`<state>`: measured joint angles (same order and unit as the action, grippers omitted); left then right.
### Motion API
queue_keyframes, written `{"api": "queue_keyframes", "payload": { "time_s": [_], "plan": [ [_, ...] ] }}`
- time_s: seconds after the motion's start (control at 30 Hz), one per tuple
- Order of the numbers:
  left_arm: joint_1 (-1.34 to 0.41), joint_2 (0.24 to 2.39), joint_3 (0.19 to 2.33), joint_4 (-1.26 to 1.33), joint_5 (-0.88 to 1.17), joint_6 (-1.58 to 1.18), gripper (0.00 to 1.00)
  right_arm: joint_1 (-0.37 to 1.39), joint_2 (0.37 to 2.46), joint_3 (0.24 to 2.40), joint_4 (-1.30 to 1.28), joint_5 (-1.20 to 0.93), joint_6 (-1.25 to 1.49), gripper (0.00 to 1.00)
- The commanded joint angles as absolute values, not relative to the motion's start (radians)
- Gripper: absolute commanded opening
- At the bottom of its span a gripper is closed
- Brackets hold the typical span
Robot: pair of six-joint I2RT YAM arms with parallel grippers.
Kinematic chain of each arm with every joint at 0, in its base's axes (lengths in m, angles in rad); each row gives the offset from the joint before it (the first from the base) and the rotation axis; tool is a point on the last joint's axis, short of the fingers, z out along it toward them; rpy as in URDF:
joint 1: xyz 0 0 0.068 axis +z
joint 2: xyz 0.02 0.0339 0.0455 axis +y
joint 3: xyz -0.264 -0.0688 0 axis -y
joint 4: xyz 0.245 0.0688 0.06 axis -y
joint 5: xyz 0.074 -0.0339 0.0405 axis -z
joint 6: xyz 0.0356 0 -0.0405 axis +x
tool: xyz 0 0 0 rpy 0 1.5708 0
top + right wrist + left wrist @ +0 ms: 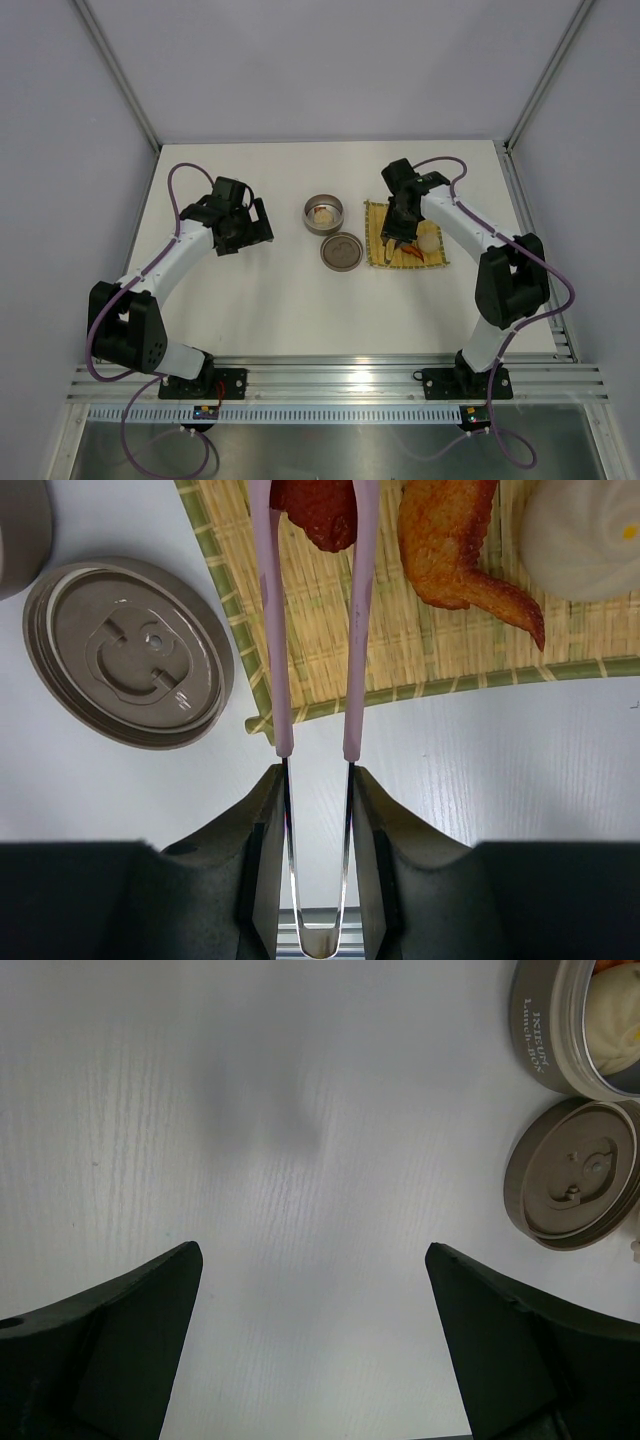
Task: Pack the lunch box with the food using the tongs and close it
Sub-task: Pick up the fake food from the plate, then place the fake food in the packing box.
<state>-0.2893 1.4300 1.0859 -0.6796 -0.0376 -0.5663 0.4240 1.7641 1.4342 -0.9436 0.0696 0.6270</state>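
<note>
Two fingers of my right gripper (318,780) clamp the tongs (272,630), whose pink arms bracket a red-brown chunk (318,515) on the bamboo mat (430,650) (a fried wing (450,540) lies beside it). My left gripper (300,1250) hangs spread wide over the table (300,1080), near the open lunch box (540,1035) and its lid (575,1175).

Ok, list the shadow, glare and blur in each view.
Left wrist: a soft, blurred shadow falls on the table. Right wrist: small highlights on the lid, the tongs crisp. Top external: even light, bright glare on the metal rail at the bottom.
</note>
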Motion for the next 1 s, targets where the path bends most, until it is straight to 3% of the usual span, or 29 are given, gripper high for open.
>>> {"api": "queue_keyframes", "payload": {
  "time_s": [0.0, 0.57, 0.97],
  "plan": [
    [-0.284, 1.416, 1.085, -0.644, -0.026, -0.554, 0.99, 0.436, 1.703, 1.469, -0.976, 0.086, 0.615, 0.00],
    [-0.284, 1.390, 1.069, -0.657, -0.040, -0.558, 0.99, 0.626, 1.956, 1.910, -1.078, -0.044, 0.466, 0.00],
    [-0.278, 1.376, 1.057, -0.658, -0.045, -0.560, 0.99, 0.640, 2.062, 1.960, -1.074, -0.057, 0.443, 0.06]
  ]
}}
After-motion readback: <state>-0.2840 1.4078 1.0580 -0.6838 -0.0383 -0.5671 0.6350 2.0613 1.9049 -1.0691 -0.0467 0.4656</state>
